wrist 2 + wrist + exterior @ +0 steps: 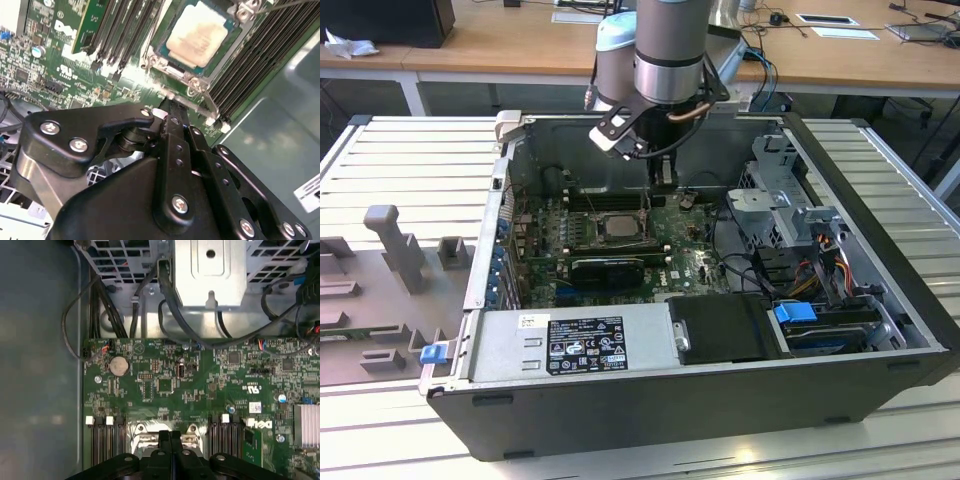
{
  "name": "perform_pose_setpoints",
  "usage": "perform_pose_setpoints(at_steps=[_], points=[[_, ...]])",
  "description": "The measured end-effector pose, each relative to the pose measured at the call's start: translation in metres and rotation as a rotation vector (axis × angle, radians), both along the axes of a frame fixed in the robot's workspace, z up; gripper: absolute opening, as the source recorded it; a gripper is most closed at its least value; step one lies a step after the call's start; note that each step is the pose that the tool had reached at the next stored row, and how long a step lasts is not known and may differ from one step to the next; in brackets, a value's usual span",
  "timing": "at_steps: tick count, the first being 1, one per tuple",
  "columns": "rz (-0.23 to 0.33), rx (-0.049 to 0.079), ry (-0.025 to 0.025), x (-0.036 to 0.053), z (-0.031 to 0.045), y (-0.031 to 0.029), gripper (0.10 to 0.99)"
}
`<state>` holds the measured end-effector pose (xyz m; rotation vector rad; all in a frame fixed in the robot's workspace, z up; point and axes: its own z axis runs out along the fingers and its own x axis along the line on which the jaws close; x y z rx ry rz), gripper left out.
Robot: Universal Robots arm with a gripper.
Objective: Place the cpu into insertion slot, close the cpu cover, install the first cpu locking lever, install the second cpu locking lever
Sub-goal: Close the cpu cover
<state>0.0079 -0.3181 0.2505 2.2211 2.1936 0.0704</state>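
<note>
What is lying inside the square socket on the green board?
A square chip with a pale metal top lies in the socket. What is beneath the chip is covered by it and cannot be seen.

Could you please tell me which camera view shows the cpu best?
The second wrist view: the cpu is close, its pale metal top plain. The exterior view shows it small on the motherboard. In the first wrist view the gripper covers that area.
</note>
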Motion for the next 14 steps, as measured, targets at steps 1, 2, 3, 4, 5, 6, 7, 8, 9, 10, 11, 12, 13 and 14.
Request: perform_pose_setpoints(at_steps=[1, 2, 3, 4, 5, 6, 7, 8, 9, 10, 11, 12, 13, 14], points=[[0.0, 0.0, 0.0, -0.0023, 0.0, 0.0, 0.106], [0.0, 0.0, 0.0, -0.0041, 0.0, 0.0, 0.106], [0.0, 0.0, 0.0, -0.0058, -0.0001, 0.0, 0.106], [0.0, 0.0, 0.0, -0.0077, -0.0001, 0.0001, 0.106], [0.0, 0.0, 0.0, -0.0099, 0.0, 0.0, 0.106], [0.0, 0.0, 0.0, -0.0116, 0.0, 0.0, 0.106], [0.0, 0.0, 0.0, -0.0135, 0.0, 0.0, 0.106], [0.0, 0.0, 0.0, -0.0149, -0.0001, 0.0, 0.106], [0.0, 0.0, 0.0, -0.0162, -0.0009, 0.0, 0.106], [0.0, 0.0, 0.0008, -0.0168, -0.0021, 0.0, 0.106], [0.0, 0.0, 0.0019, -0.0177, -0.0031, 0.0, 0.106], [0.0, 0.0, 0.0021, -0.0189, -0.0038, 0.0, 0.106], [0.0, 0.0, 0.0024, -0.0232, -0.0047, 0.0, 0.106], [0.001, 0.0, 0.0023, -0.0259, -0.0049, 0.0, 0.106]])
